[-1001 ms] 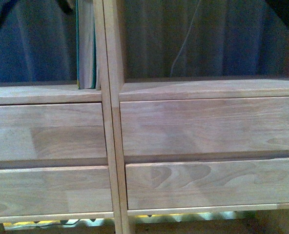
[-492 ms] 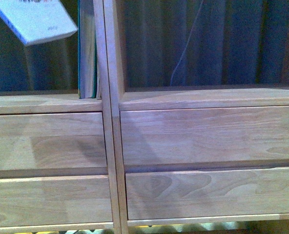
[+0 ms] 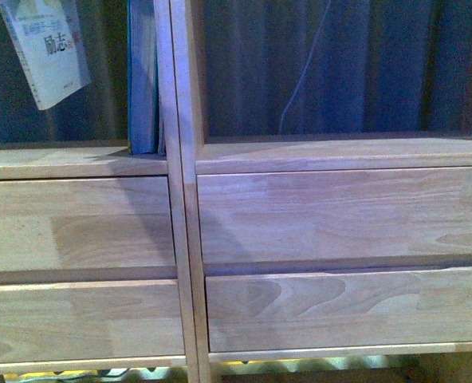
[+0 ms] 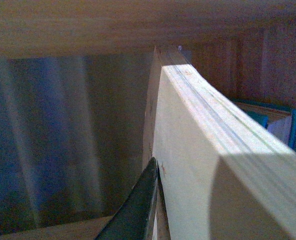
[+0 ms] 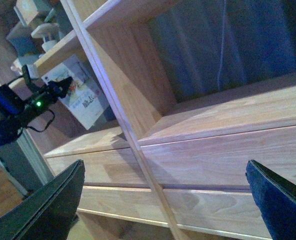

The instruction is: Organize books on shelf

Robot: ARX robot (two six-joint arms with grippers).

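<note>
My left gripper [image 5: 62, 86] is clamped on the white paperback [image 3: 49, 52], one finger [image 4: 138, 210] flat against its cover. The book hangs in the left compartment of the shelf [image 3: 300, 155], clear of the board. Its long axis is tipped off upright, lower end towards the teal books [image 3: 143, 80] standing to its right against the divider. My right gripper [image 5: 164, 165] gapes wide and empty, well apart.

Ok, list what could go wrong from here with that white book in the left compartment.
1. The white paperback hangs tilted above the shelf board, and the left gripper seems to hold it only near one edge, so it may slip or swing.
2. Set down at this tilt, it could fall flat or knock the teal books standing against the divider.
</note>
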